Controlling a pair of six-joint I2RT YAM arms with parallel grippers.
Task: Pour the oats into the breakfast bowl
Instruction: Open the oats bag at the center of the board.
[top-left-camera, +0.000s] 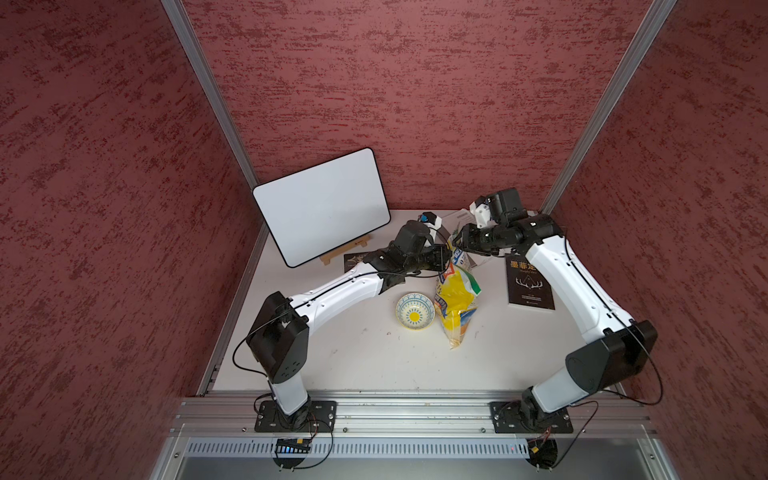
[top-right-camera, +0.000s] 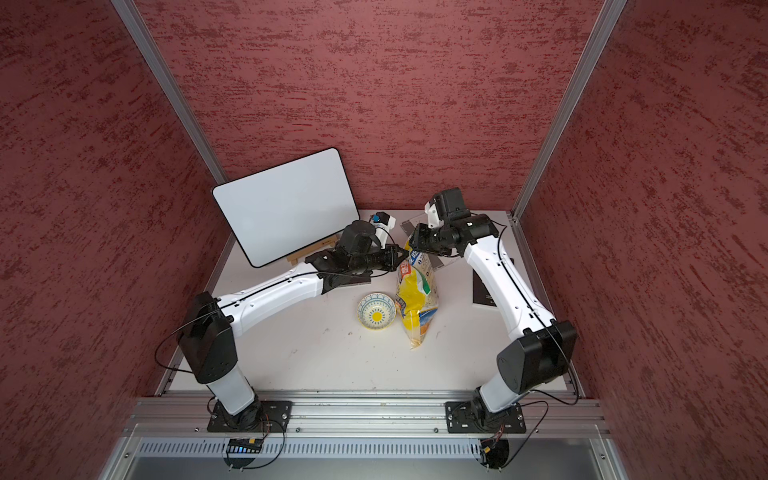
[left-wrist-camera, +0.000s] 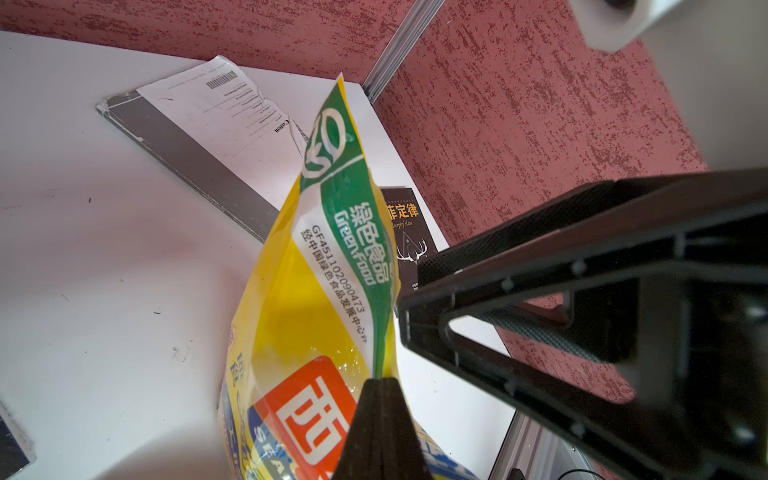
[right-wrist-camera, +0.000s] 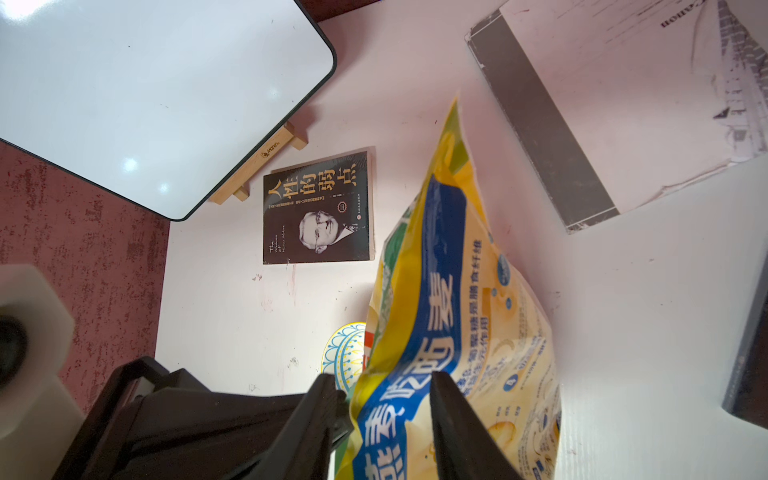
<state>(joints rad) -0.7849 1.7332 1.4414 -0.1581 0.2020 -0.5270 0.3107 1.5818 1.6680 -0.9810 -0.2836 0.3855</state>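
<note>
The near half of the table (top-left-camera: 353, 361) lay open up to the bowl (top-left-camera: 414, 311). The bag (top-left-camera: 455, 299) stood just right of it; a whiteboard (top-left-camera: 320, 208), a flat box (left-wrist-camera: 187, 158) and a book (right-wrist-camera: 318, 212) crowded the back.

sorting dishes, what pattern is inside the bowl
The bowl has blue scallops on white, yellow flower centre; clearest in a top view.

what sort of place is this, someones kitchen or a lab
Most likely a robot test cell, not a kitchen: left arm and right arm bolted to an aluminium rail, red panels walling in a small white table, and props like a whiteboard and book.
</note>
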